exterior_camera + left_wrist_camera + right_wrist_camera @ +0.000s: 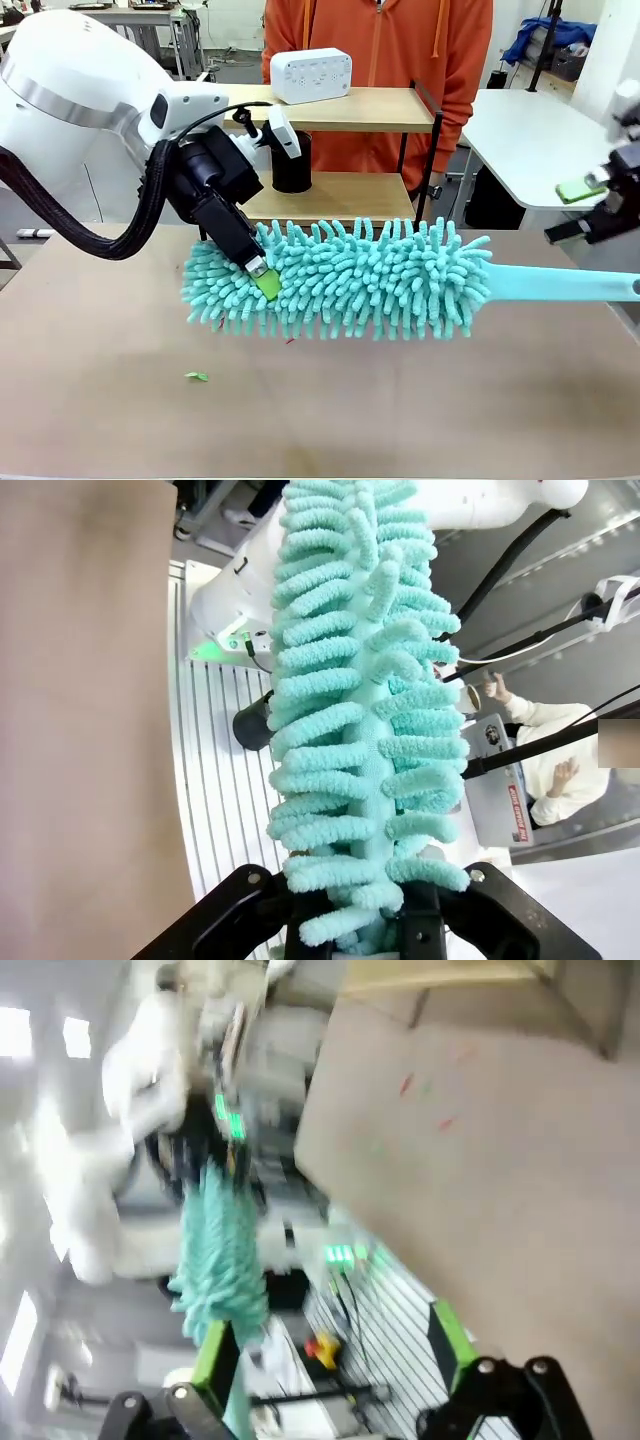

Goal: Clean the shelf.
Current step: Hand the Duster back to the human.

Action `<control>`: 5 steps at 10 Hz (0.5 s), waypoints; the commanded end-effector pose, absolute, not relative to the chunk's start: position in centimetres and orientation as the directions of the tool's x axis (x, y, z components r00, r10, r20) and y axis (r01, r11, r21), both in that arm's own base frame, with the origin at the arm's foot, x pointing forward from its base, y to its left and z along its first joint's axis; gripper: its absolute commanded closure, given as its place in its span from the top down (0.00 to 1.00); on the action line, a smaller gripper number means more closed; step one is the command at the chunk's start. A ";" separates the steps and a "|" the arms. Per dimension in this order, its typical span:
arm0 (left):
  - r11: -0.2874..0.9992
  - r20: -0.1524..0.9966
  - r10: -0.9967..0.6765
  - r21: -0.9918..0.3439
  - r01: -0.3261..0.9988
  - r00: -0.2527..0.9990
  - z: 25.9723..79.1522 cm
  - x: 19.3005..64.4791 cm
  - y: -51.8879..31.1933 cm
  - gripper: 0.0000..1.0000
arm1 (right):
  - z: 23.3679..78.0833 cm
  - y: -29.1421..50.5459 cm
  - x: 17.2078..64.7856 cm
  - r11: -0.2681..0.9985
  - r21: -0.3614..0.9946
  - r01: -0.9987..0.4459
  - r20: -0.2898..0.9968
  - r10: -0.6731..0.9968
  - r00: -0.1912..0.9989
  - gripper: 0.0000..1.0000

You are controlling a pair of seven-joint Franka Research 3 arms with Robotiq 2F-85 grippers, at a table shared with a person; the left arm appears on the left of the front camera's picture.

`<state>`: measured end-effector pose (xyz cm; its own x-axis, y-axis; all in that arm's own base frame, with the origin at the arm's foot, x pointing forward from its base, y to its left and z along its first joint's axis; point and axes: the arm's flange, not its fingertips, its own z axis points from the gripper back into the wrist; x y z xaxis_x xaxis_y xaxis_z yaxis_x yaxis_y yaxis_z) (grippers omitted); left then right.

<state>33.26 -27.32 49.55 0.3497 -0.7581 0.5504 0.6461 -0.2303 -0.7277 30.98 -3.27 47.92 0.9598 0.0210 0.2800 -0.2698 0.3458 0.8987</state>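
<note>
Front view: left gripper (262, 276) clamped on the near-left end of the teal duster (350, 275), fluffy head hanging over the brown table (320, 400).
Duster axis: runs left to right, its handle (575, 285) pointing at the right arm.
Right gripper (585, 205): jaws standing wide, nothing between them (right wrist view is blurred, green pads apart), just above the handle's far end.
Shelf (350, 110): far side of the table, behind the duster; white box (311, 75) on top board, black cup (291, 160) on lower.
Key relation: shelf lies beyond the duster head, and the left arm looks nearer to it.
</note>
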 end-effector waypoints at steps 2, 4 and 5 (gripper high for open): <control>-0.266 0.587 -0.734 -0.711 0.651 0.341 49.8 33.5 -26.0 0.00 | 36.7 -7.7 29.9 0.162 0.987 -0.005 0.092 -0.532 0.841 1.00; -0.263 0.599 -0.718 -0.704 0.659 0.355 50.0 33.7 -25.3 0.00 | 41.3 -11.0 32.4 0.283 0.958 -0.050 0.138 -0.301 0.943 1.00; -0.258 0.609 -0.697 -0.705 0.661 0.378 50.4 33.7 -24.9 0.00 | 41.3 -11.0 32.4 0.283 0.958 -0.050 0.138 -0.301 0.943 1.00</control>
<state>34.19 -25.76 49.87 0.3696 -0.7323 0.5719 0.6596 -0.2266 -0.7166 33.48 -12.90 38.02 0.9101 -0.4054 0.0854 0.0256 0.2609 0.9650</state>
